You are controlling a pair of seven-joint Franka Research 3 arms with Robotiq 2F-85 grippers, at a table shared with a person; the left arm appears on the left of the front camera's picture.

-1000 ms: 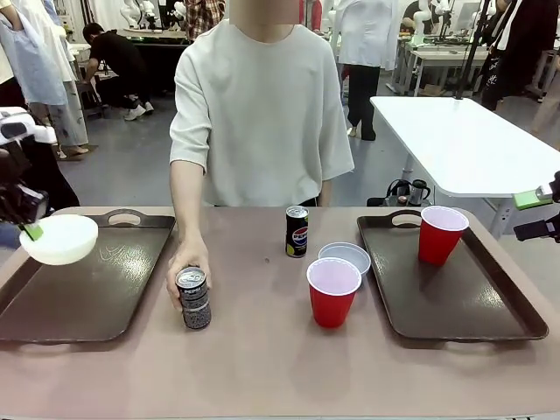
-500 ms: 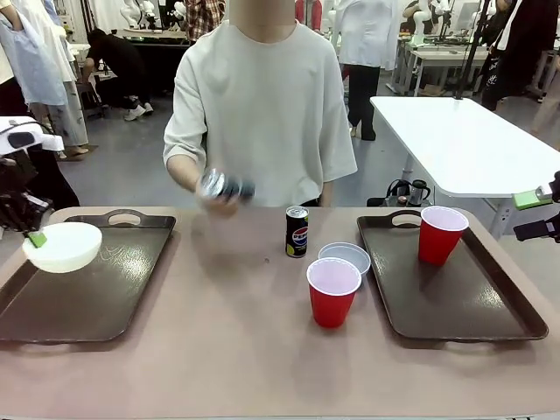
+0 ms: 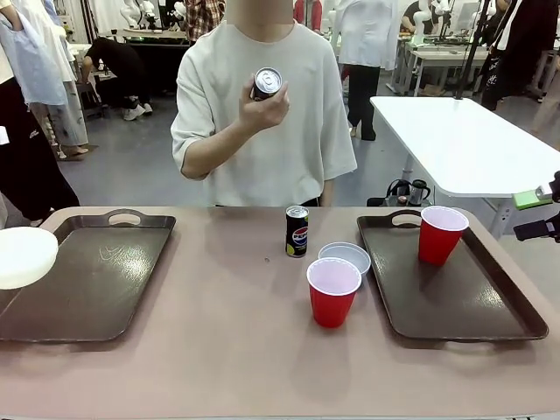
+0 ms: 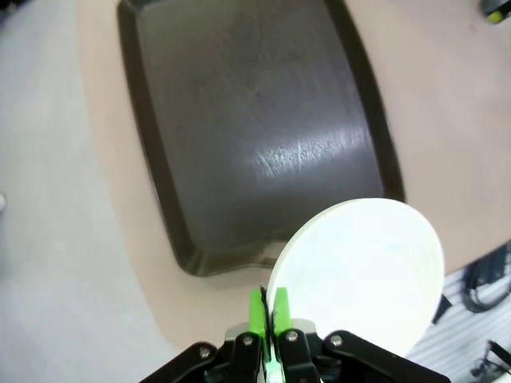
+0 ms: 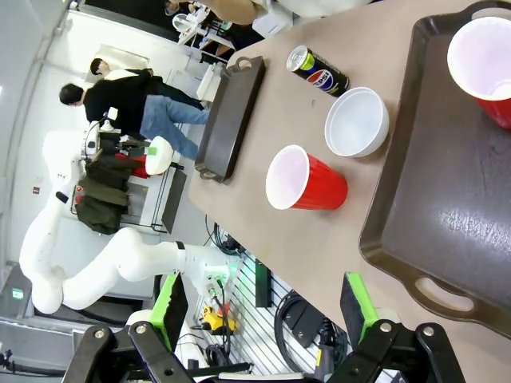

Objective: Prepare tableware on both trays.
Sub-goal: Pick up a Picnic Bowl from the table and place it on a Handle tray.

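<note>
A white bowl (image 3: 22, 256) hangs at the picture's left edge, over the outer rim of the left tray (image 3: 96, 289). In the left wrist view my left gripper (image 4: 267, 307) is shut on the rim of this bowl (image 4: 359, 267), above one corner of the tray (image 4: 239, 120). My right gripper (image 5: 265, 311) stands open beyond the right tray (image 3: 455, 302), which holds one red cup (image 3: 440, 234). On the table between the trays are a second red cup (image 3: 332, 291), a second white bowl (image 3: 345, 258) and a dark can (image 3: 297, 231). The person holds another can (image 3: 267, 83) up at chest height.
The person stands at the far side of the table, behind its middle. A white table (image 3: 464, 144) stands behind at the right. Bare tabletop lies between the left tray and the can.
My left gripper carried the bowl leftward to the picture's edge. The person lifted a can off the table and raised it to chest height. The right arm stayed still.
</note>
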